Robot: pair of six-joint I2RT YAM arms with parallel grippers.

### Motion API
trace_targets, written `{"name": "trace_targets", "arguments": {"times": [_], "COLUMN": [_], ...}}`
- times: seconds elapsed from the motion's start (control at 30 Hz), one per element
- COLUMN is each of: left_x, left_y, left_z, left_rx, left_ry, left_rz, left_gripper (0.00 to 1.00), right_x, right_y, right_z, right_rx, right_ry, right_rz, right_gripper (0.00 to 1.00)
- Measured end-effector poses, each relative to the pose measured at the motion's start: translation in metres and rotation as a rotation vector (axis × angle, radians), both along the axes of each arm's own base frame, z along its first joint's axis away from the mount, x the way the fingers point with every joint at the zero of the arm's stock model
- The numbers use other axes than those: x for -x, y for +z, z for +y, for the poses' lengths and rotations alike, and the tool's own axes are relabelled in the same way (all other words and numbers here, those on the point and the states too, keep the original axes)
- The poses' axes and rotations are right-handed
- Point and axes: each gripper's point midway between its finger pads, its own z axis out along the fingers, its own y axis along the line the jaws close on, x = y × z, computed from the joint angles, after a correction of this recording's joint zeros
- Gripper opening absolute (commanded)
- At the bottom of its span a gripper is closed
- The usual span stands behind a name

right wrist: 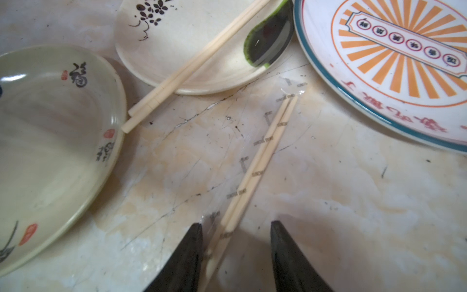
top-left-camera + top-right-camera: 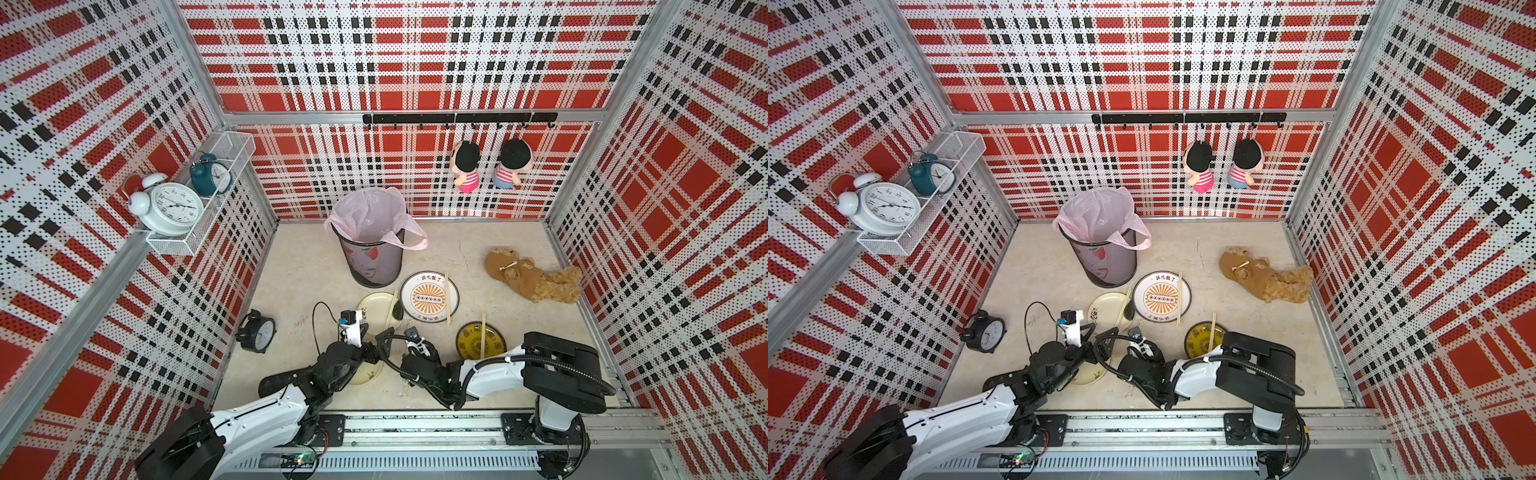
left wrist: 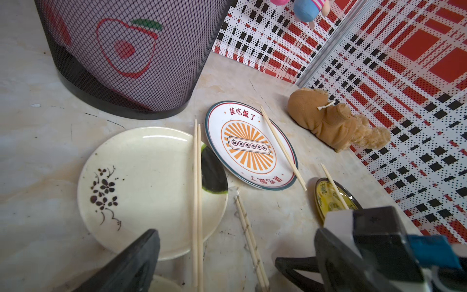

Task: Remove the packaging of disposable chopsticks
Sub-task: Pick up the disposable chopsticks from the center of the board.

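Across both top views, on the marbled tabletop (image 2: 478, 249): one black mesh bin (image 2: 376, 266) with pink liner (image 2: 370, 216), at the back. Just in front of it is a sunburst plate (image 2: 419, 297) carrying the sunburst-plate pair (image 2: 447, 297). Beside that is a floral plate (image 2: 376, 309) with the floral-plate pair (image 2: 392, 309) laid over its rim. Nearer the rail is a dark yellow plate (image 2: 469, 343) with the yellow-plate pair (image 2: 483, 334). All three pairs of disposable chopsticks are bare wood, out of their packaging. Left wrist view: my left gripper (image 3: 214, 246) stands wide open and holds nothing, with the floral plate and its pair showing between the fingers. The wrapped pair (image 3: 249, 235), the only set in packaging, lies on bare tabletop just beside the floral plate, between it and the yellow plate. Right wrist view: my right gripper (image 1: 236, 223) is low over the tabletop, jaws apart and astride the near end of the wrapped pair, not clamped on it. One finger is at the sleeve's edge; I cannot tell whether it touches. The sleeve (image 1: 243, 163), clear plastic with small grey print, lies flat around the sticks, its far end pointing at the gap between the floral and sunburst plates. A pale green plate (image 1: 58, 156) with calligraphy sits just beside the floral plate.
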Motion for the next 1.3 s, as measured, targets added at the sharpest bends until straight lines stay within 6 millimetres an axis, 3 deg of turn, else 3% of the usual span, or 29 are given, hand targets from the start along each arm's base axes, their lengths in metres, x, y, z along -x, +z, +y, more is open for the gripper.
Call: {"name": "trace_targets", "arguments": {"times": [0.2,0.43,0.67,0.73,1.03,1.3], "left_x": [0.003,0.006,0.009,0.009,0.01,0.014], "left_y": [-0.001,0.0,-0.002,-0.003,-0.002,0.0], "left_z": [-0.004,-0.008,-0.012,-0.013,-0.016,-0.025], "left_rx": [-0.005,-0.004,-0.005,-0.007,-0.001,0.015], "left_ry": [-0.017,-0.035,-0.054,-0.055,-0.064,-0.102], "left_rz": [0.001,-0.001,0.002,0.004,-0.001,-0.008], "left_gripper": [0.98,0.98,0.98,0.98,0.98,0.98], "right_x": [0.0,0.007,0.012,0.015,0.019,0.018], "right_y": [0.001,0.012,0.007,-0.001,-0.002,-0.002], "right_z": [-0.029,-0.022,-0.015,-0.017,-0.026,-0.034], "right_rx": [-0.015,-0.076,-0.02,-0.002,-0.018,-0.013], "right_ry": [0.008,0.062,0.011,0.005,-0.028,0.003], "right_rz": [0.025,0.057,0.092,0.11,0.127,0.131], "right_gripper": [0.52,0.53,0.45,0.41,0.21,0.14]}}
